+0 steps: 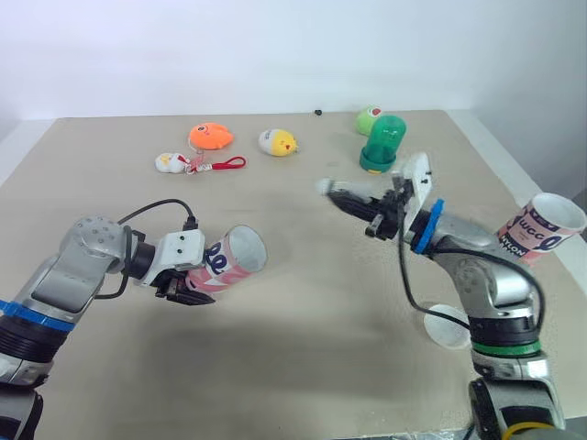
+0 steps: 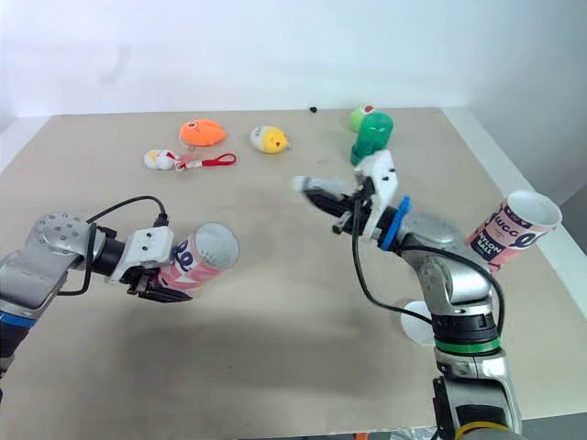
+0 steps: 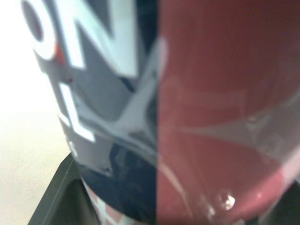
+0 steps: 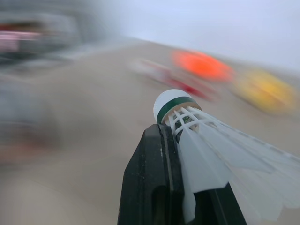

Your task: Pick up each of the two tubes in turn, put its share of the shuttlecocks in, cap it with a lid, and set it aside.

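**While one tube is held ready, loading is the step**

Head view: your left gripper (image 1: pixel 188 286) clamps the pink-and-navy printed cardboard tube (image 1: pixel 231 259), tilted off the table with its mouth toward the right gripper (image 1: pixel 378 216). That one pinches a white feathered shuttlecock (image 1: pixel 344 194).

Left wrist: tube wall, close up.

Right wrist: blurred; the pink smear is perhaps the tube.

Next, line cork with mouth.

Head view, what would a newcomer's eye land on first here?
The left gripper holds a tube tilted, mouth facing the right gripper, which pinches a shuttlecock above the table. A second tube sits at the right edge; bright toys lie along the far side.
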### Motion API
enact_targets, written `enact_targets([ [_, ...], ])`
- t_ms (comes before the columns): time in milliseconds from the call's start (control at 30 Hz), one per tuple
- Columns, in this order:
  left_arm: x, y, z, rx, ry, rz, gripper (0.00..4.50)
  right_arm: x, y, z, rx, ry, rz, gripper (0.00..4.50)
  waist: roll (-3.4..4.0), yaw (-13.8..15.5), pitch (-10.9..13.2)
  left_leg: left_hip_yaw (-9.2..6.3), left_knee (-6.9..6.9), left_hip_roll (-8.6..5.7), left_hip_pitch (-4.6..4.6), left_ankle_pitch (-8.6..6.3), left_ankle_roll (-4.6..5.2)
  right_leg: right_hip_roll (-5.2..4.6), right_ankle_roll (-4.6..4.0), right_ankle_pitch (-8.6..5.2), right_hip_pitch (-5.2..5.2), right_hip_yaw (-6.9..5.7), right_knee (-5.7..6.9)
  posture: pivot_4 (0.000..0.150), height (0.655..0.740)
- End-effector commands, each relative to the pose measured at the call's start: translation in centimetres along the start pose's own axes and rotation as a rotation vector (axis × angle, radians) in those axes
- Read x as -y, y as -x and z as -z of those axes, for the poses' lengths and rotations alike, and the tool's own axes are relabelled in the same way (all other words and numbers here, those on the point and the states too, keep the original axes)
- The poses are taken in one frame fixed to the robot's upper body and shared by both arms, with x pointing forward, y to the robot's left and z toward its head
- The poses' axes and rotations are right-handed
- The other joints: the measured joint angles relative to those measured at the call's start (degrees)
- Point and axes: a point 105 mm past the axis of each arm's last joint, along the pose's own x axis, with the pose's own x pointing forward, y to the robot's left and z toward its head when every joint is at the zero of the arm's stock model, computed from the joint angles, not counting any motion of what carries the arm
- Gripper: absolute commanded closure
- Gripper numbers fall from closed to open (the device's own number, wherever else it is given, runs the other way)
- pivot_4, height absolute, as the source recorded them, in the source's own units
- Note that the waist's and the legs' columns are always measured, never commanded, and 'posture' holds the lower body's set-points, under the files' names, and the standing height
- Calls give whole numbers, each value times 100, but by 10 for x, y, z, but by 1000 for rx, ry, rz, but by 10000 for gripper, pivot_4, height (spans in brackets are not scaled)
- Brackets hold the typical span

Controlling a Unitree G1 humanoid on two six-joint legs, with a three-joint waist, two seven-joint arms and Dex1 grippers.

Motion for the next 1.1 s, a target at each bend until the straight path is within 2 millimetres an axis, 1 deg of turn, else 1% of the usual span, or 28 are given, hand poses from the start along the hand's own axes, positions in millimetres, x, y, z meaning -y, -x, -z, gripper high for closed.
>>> enact_targets([
  [33,-2,2,0,-4,-7,-1,15059,-56,-18,-16,-96,106,-310,44506,2,2,4,1,4,0,-1,0,0,-1,-2,2,-1,0,1,1500,7400],
  [100,-3,2,0,-6,-11,0,15059,-66,-26,-13,-155,183,-377,44506,4,2,5,4,7,2,1,1,0,0,-4,6,-3,0,3,1500,7400],
  [233,-4,1,-2,-1,-15,-5,15059,-77,-39,-4,-231,278,-469,44506,1,3,3,6,8,5,6,3,3,3,-7,8,-4,-1,5,1500,7400],
  [400,-2,1,-2,1,-12,-6,15059,-84,-57,2,-255,342,-509,44506,1,8,4,3,7,3,-8,3,2,1,-7,3,-13,-2,5,1500,7400],
  [467,-1,1,-2,1,-10,-8,15059,-86,-60,1,-249,344,-523,37767,1,13,4,1,7,2,-10,3,2,0,-7,3,-14,-4,6,1500,7400],
  [500,-1,1,-2,1,-8,-10,15059,-88,-62,-2,-239,344,-531,35527,1,14,4,0,7,2,-11,3,2,0,-7,3,-13,-5,6,1500,7400],
  [567,-2,2,-2,0,-5,-15,15059,-89,-66,-13,-195,341,-544,26306,1,10,4,1,7,3,-10,3,2,0,-8,3,-14,-5,6,1500,7400],
  [600,-2,2,-2,0,-3,-16,15059,-89,-66,-19,-172,343,-545,20752,1,10,4,1,7,3,-10,3,2,0,-9,4,-14,-5,6,1500,7400],
  [633,-1,2,-2,0,-2,-17,15059,-88,-66,-28,-144,343,-545,18135,1,13,4,0,7,4,-10,4,2,1,-9,4,-14,-7,7,1500,7400],
  [700,-1,2,-2,1,0,-20,15059,-85,-63,-42,-109,336,-551,18135,2,13,4,-4,7,4,-11,4,2,0,-10,3,-14,-10,7,1500,7400],
  [733,-1,2,-2,1,0,-20,15059,-81,-61,-48,-102,339,-548,19808,2,13,4,-4,7,3,-11,4,2,0,-11,3,-14,-10,7,1500,7400],
  [767,-1,2,-1,1,1,-21,15059,-78,-60,-51,-102,342,-545,24575,1,17,4,-5,7,3,-11,3,2,0,-11,2,-13,-11,8,1500,7400],
  [833,-2,2,-1,2,2,-23,15059,-71,-60,-52,-122,357,-537,30179,1,17,4,-10,7,3,-11,4,2,-1,-12,2,-11,-16,7,1500,7400],
  [900,-2,2,-1,2,1,-24,15059,-70,-61,-47,-158,365,-559,38642,1,16,4,-9,7,3,-10,4,2,0,-14,4,-11,-17,8,1500,7400],
  [933,-3,1,-2,4,0,-24,15059,-72,-63,-42,-182,373,-576,43572,1,16,4,-10,8,3,-10,4,2,0,-15,4,-11,-18,8,1500,7400],
  [967,-3,1,-3,5,-2,-25,15059,-73,-67,-36,-204,380,-587,44647,2,14,4,-9,7,4,-9,4,2,1,-15,5,-12,-18,8,1500,7400],
  [1033,-4,1,-4,8,-3,-25,15059,-73,-72,-28,-236,399,-596,44647,2,11,4,-8,7,4,-8,4,2,3,-17,3,-13,-16,11,1500,7400],
  [1100,-5,1,-4,9,-4,-27,15059,-72,-79,-14,-283,431,-600,44647,2,14,4,-9,7,4,-9,4,1,3,-18,1,-15,-17,16,1500,7400],
])
